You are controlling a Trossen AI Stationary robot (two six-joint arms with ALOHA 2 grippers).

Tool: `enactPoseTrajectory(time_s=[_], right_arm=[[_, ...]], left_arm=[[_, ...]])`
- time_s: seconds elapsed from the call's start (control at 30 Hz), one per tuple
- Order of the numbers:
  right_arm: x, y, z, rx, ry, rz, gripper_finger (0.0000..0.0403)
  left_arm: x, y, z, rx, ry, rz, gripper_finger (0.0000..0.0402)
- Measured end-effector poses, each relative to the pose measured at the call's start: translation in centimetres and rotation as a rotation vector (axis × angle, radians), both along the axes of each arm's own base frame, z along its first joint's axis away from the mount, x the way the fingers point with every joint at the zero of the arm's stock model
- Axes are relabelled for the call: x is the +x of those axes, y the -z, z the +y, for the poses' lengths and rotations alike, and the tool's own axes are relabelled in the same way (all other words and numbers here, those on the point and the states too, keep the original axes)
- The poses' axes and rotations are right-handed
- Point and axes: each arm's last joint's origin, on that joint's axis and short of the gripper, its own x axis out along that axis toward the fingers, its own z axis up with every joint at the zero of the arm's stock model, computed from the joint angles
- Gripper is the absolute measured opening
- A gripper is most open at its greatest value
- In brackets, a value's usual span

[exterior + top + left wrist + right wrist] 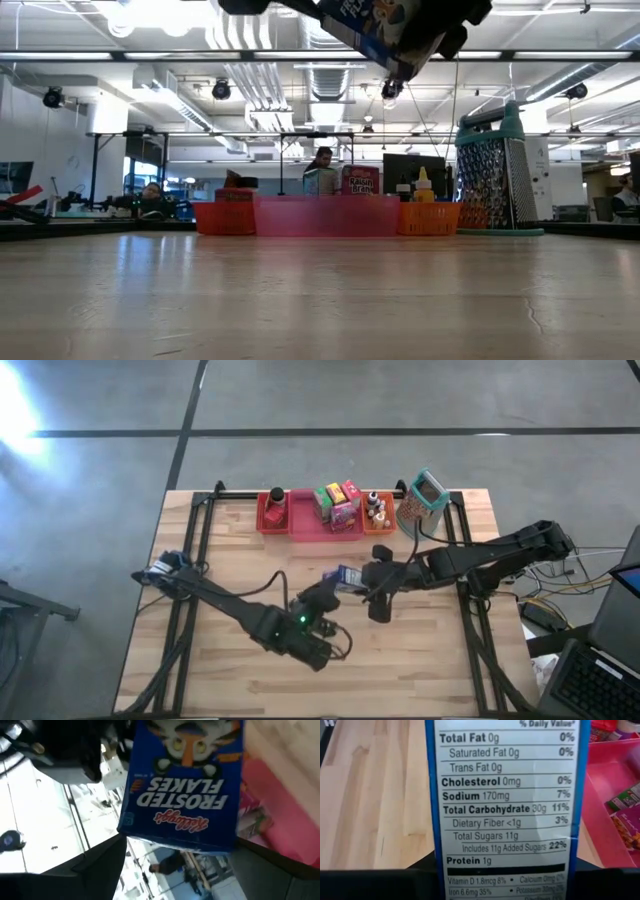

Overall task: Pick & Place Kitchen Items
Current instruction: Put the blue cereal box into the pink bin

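Note:
A blue Frosted Flakes box (345, 575) hangs in the air over the middle of the table, between both grippers. My right gripper (370, 576) reaches in from the table's right and is shut on the box. My left gripper (328, 596) comes from the near left and is open. In its wrist view its gripper (180, 847) has one finger on either side of the box's end (180, 837). In the low view the box (372, 22) is tilted, high above the table. Other toy groceries sit in the trays at the far edge. My right gripper (505, 882) holds the blue box by one end, slanting down, from the table's right. The nutrition panel (505, 820) faces its camera, and the dark fingers (380, 885) span the box's lower part. The box is lifted clear of the table and tilted. My left gripper: I cannot tell whether its fingers (100, 865) touch the box.
A red tray (272, 514), a pink tray (305, 525) and an orange tray (379, 526) stand in a row at the far edge, with small boxes (337, 503) and bottles (376, 508) in them. A metal grater (424, 500) stands to their right. Bare wood lies near and to the left.

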Motion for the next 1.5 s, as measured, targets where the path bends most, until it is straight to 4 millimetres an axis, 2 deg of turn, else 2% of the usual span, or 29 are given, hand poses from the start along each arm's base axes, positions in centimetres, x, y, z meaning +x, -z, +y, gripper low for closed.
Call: enactPoseTrajectory(time_s=[0.23,0.37,0.47,0.57,0.67,0.87,1.0,1.1,1.17,1.33,1.43,1.5], right_arm=[[-0.6,-0.5,-0.2,0.003,0.008,-0.011,0.0143],[-1.2,-0.8,-0.3,0.008,0.013,0.0,0.016],[-1.5,-0.9,0.0,0.013,-0.002,0.001,0.0162],[-1.7,-0.9,0.5,0.02,-0.034,0.006,0.0151],[-2.1,-0.8,1.3,0.053,-0.098,0.014,0.0138],[-2.8,-0.5,3.5,0.059,-0.196,0.003,0.0145],[-2.8,-0.3,4.4,0.07,-0.227,-0.039,0.016],[-2.6,-0.2,4.7,0.075,-0.239,-0.078,0.0155],[-2.5,-0.1,4.8,0.073,-0.249,-0.106,0.0145],[-2.1,0.1,4.9,0.065,-0.275,-0.186,0.0131],[-1.9,0.1,5.1,0.06,-0.29,-0.236,0.0141],[-1.7,-0.2,5.2,0.052,-0.302,-0.276,0.0151]], left_arm=[[-1.0,-0.7,-0.8,-0.149,-0.008,-0.181,0.0337],[-2.6,-0.7,-1.1,-0.358,-0.011,-0.269,0.0337],[-4.0,-0.2,-0.7,-0.583,-0.044,-0.169,0.0337],[-4.7,0.9,-0.5,-0.746,-0.143,-0.175,0.0337],[-5.4,2.3,-0.3,-0.781,-0.23,-0.246,0.0337],[-7.2,6.1,0.1,-0.737,-0.25,-0.593,0.0337],[-8.2,8.6,0.1,-0.857,-0.191,-0.824,0.0337],[-8.3,10.2,0.3,-1.04,-0.103,-0.874,0.0337],[-8.2,10.8,0.6,-1.176,0.025,-0.891,0.0337],[-9.1,10.4,2.1,-1.391,0.475,-1.075,0.0337],[-10.1,9.9,3.3,-1.485,0.632,-1.216,0.0337],[-10.4,9.7,3.8,-1.5,0.699,-1.245,0.0337]])
